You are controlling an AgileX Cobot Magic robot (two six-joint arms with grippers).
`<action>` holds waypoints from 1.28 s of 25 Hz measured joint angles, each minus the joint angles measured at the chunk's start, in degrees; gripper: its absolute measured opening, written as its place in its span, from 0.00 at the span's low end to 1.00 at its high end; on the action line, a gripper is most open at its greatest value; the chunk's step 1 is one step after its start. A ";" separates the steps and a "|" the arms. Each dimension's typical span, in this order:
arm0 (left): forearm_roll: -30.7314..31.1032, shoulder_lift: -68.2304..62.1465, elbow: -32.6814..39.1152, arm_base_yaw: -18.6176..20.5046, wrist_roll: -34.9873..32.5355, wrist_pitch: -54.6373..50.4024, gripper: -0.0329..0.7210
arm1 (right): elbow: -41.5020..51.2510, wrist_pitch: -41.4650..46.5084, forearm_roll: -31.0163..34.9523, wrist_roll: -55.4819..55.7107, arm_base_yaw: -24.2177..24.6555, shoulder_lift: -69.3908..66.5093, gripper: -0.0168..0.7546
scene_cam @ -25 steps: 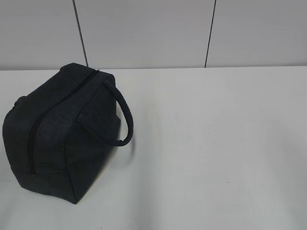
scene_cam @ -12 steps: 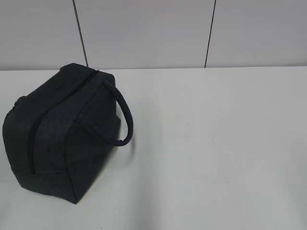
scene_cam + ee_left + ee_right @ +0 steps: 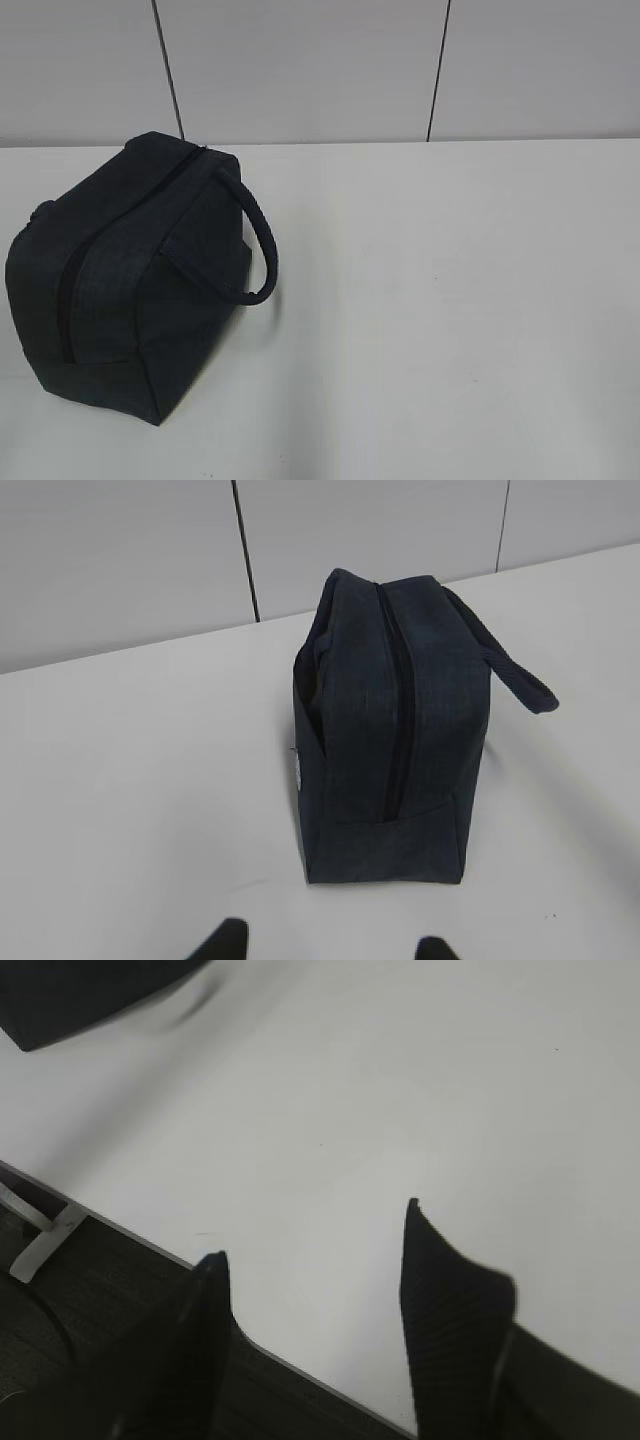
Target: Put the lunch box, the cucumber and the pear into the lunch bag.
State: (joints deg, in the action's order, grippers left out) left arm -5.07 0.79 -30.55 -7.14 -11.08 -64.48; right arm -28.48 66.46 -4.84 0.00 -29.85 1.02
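Note:
The dark navy lunch bag [image 3: 130,280] stands on the white table [image 3: 450,300] at the left, its top zipper closed and its looped strap handle [image 3: 260,240] hanging to the right. It also shows in the left wrist view [image 3: 390,730], straight ahead of my left gripper [image 3: 330,946], which is open and empty a short way from the bag's near end. My right gripper [image 3: 312,1235] is open and empty above the table's front edge; a corner of the bag [image 3: 80,995] shows far ahead. The lunch box, the cucumber and the pear are out of view. Neither gripper shows in the exterior view.
A grey panelled wall [image 3: 320,70] rises behind the table. The table's front edge [image 3: 130,1235] runs under my right gripper, with dark floor below it.

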 joint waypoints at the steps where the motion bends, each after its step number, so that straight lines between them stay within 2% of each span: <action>1: 0.00 0.00 0.00 0.00 0.00 0.00 0.46 | 0.00 0.00 -0.13 0.30 0.00 0.00 0.58; 20: 0.00 0.00 0.00 0.00 0.00 0.00 0.43 | 0.00 -0.21 -0.56 0.52 0.00 0.00 0.58; 22: 0.00 0.00 0.00 0.00 0.00 0.00 0.43 | 0.09 -0.21 -0.68 0.52 2.04 0.00 0.58; 27: 0.00 0.00 0.00 0.00 0.00 0.00 0.43 | 0.09 -0.21 -0.68 0.52 13.69 0.00 0.58; 30: 0.05 0.00 0.00 0.00 0.00 0.00 0.43 | 0.09 -0.21 -0.77 0.52 17.27 0.00 0.58; 32: 0.10 0.00 0.00 0.44 0.00 0.00 0.43 | 0.09 -0.21 -0.77 0.52 18.00 0.00 0.58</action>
State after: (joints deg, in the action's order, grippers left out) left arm -4.96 0.79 -30.55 -6.70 -11.08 -64.48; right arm -28.38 66.25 -5.61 0.52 -11.85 1.02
